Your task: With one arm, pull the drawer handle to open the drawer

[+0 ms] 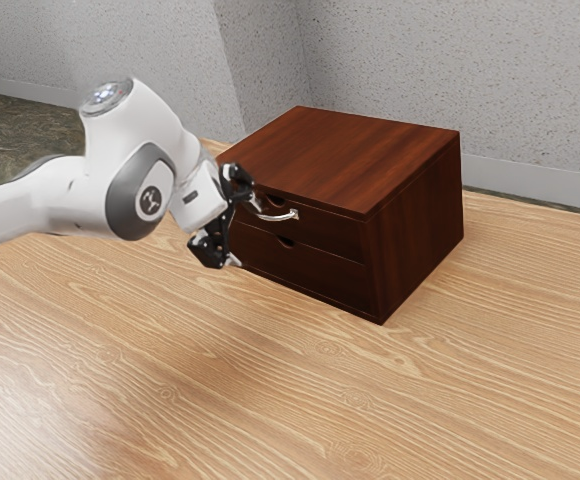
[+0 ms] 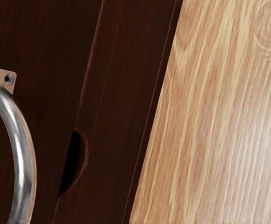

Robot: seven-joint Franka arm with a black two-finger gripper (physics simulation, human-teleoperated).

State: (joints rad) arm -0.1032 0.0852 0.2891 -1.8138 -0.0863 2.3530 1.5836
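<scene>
While the hand [image 1: 230, 218] hangs open with its fingers spread wide, just beside the metal handle [image 1: 276, 209] on the top drawer [image 1: 320, 228], the dark wooden cabinet [image 1: 350, 160] stands on the counter [image 1: 270, 400]

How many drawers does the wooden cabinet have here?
2. The upper drawer, with the metal handle, sits just under the top of the cabinet. The lower drawer lies directly beneath it. Faces turned away could hide more.
</scene>
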